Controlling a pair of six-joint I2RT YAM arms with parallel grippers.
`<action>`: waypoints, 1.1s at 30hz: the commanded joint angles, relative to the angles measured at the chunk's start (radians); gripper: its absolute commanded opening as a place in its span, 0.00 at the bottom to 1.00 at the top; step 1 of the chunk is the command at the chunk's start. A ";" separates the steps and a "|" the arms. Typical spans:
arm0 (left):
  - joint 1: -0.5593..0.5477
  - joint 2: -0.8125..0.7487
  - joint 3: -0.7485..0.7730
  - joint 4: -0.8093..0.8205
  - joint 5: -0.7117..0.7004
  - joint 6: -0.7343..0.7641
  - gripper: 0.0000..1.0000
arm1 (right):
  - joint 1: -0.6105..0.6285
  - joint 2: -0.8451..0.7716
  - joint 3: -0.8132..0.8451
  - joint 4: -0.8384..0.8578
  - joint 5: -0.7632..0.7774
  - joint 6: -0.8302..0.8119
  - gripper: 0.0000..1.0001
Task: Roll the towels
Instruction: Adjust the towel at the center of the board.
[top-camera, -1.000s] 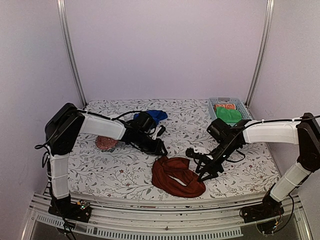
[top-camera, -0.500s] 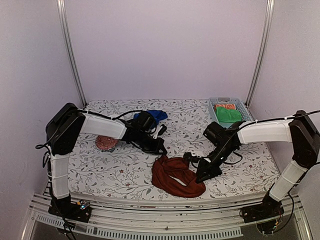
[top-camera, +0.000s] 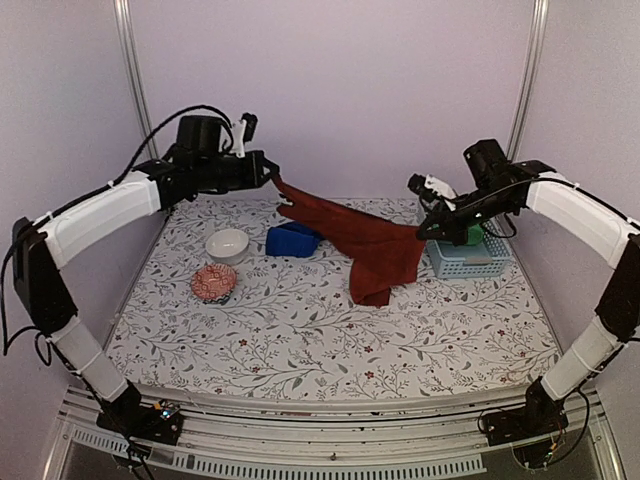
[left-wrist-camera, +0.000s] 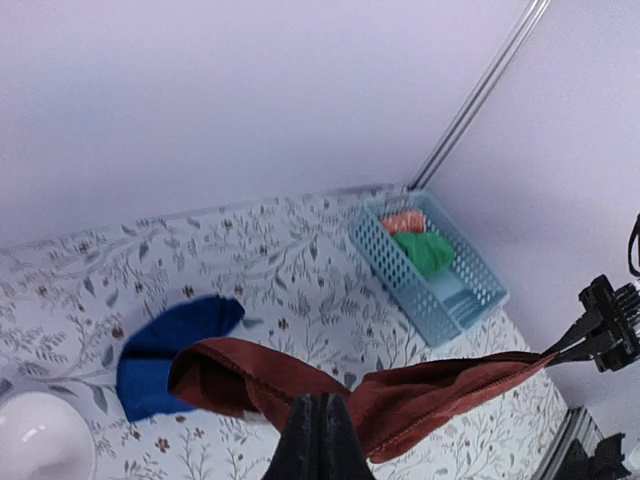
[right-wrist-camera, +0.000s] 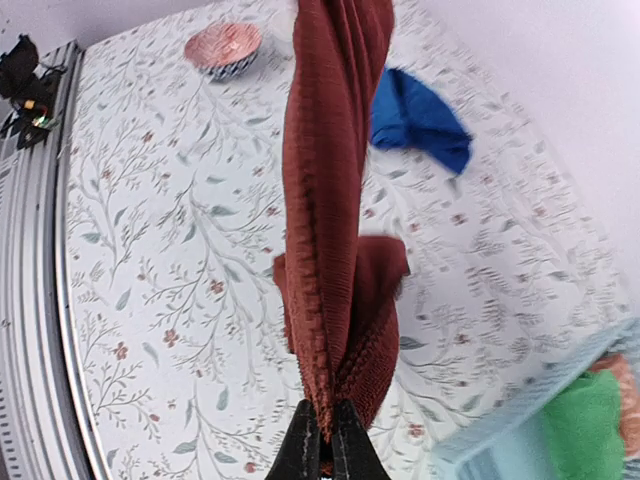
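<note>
**Red towel stretched in the air between my two grippers**

The dark brick-red towel (top-camera: 350, 235) is lifted above the table, and I hold it at both ends. My left gripper (top-camera: 272, 180) has its two fingers pressed together on the left end, high near the back wall. My right gripper (top-camera: 424, 231) pinches the other end, lower, just in front of the basket (top-camera: 465, 262). In both wrist views the fingers are closed tight on the cloth with no gap between them.

Between the grippers the towel is bunched into a long, narrow band which slopes down from left to right. Near my right gripper a loose fold hangs down toward the table. I cannot tell if its lower edge touches the surface.

The royal blue towel (top-camera: 293, 240) lies on the table, below the left half of the red one. It is a crumpled heap, not rolled, and neither gripper touches it.

Just to the left of the blue towel stands a white bowl (top-camera: 227, 245). Nearer to me is a small red patterned bowl (top-camera: 213, 284). The two bowls are near each other but apart.

The basket is light blue plastic and stands at the back right corner. Inside are a bright green cloth (left-wrist-camera: 425, 250) and, behind it, an orange cloth (left-wrist-camera: 403, 222). From above, my right arm covers part of the basket and most of what lies in it.

The table (top-camera: 300, 340) is covered with a white sheet printed with grey leaves and small red flowers.
</note>
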 joint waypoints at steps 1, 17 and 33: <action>0.003 -0.150 -0.002 0.010 -0.052 0.041 0.00 | -0.008 -0.175 0.048 0.018 0.074 0.028 0.03; -0.083 -0.443 -0.713 -0.006 -0.038 -0.102 0.00 | 0.150 -0.416 -0.413 -0.145 0.019 -0.083 0.37; -0.057 -0.596 -0.701 -0.285 -0.452 -0.160 0.00 | -0.112 -0.213 -0.375 0.102 0.263 0.071 0.30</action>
